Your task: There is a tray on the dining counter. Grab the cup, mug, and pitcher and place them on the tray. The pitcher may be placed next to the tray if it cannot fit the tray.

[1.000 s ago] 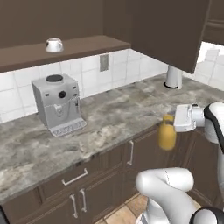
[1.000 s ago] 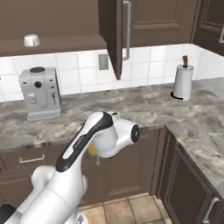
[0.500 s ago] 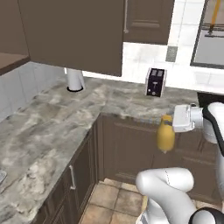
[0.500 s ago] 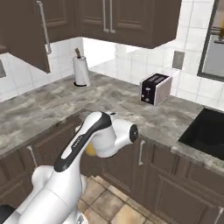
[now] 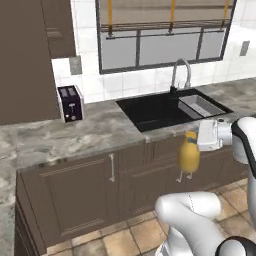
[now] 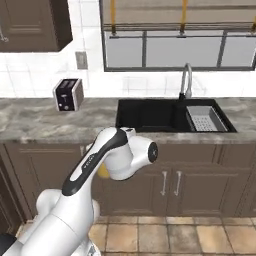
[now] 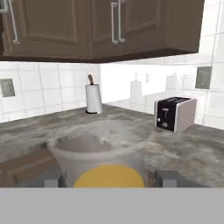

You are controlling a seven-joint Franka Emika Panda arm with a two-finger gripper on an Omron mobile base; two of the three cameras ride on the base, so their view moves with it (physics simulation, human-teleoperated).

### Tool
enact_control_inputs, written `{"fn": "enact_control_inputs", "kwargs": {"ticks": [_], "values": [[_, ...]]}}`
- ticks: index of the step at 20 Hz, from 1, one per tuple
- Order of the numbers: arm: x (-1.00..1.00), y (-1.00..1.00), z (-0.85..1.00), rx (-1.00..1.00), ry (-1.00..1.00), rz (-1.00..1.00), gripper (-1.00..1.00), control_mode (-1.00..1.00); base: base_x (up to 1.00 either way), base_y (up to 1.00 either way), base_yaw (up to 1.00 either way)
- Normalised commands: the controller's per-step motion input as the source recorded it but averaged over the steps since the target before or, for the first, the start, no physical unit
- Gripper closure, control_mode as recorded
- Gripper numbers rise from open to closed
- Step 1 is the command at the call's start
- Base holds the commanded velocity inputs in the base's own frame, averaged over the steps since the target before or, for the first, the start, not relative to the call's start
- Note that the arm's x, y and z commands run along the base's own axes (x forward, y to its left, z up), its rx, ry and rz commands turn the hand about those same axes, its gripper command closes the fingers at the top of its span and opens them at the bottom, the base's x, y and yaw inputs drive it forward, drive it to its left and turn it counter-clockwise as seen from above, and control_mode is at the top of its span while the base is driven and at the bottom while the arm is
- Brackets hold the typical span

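- The pitcher (image 5: 189, 156) is carried in the air, upright, just in front of the lower cabinet doors (image 5: 75, 192) and below the counter edge, below the right half of the sink (image 5: 165, 107) as the left base view has it.
- The pitcher is pinched by the gripper (image 5: 197, 137) at its upper part, near the neck; the jaws are held apart only by the vessel's own width (a wide hold, not an idle spread).
- In the hand view, the pitcher's yellow top (image 7: 109, 176) is seen directly between the finger tips, so the hold is judged to be centred.
- In the right base view only a sliver of yellow (image 6: 103, 172) is visible behind the white arm (image 6: 107, 160).
- Further out from the sink, a toaster (image 5: 70, 103) stands on the counter (image 5: 60, 135) to its left, and a faucet (image 5: 181, 75) rises behind it under the window (image 5: 165, 35).
- A paper towel roll (image 7: 93, 98) is seen in the hand view, further along the counter beyond the toaster.
- The step in hand is judged to be transport to the tray; for that to go well, the pitcher should be kept upright and the grip unchanged while the base drives.
- The load should be raised above counter height before any counter is approached, since it hangs lower than the edge beside the sink (a knock there could twist it in the jaws).
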Motion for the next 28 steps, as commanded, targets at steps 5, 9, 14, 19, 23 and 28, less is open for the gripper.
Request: {"fn": "enact_control_inputs", "kwargs": {"ticks": [5, 9, 14, 19, 23, 28], "values": [[0.00, 0.00, 0.00, 0.00, 0.00, 0.00, 1.00, 1.00, 0.00, 0.08, -1.00], [0.00, 0.00, 0.00, 0.00, 0.00, 0.00, 1.00, 1.00, 0.00, 0.08, -1.00], [0.00, 0.00, 0.00, 0.00, 0.00, 0.00, 1.00, 1.00, 0.00, 0.08, -1.00], [0.00, 0.00, 0.00, 0.00, 0.00, 0.00, 1.00, 1.00, 0.00, 0.08, -1.00], [0.00, 0.00, 0.00, 0.00, 0.00, 0.00, 1.00, 1.00, 0.08, 0.10, -0.88], [0.00, 0.00, 0.00, 0.00, 0.00, 0.00, 1.00, 1.00, 0.28, 0.14, -0.48]]}}
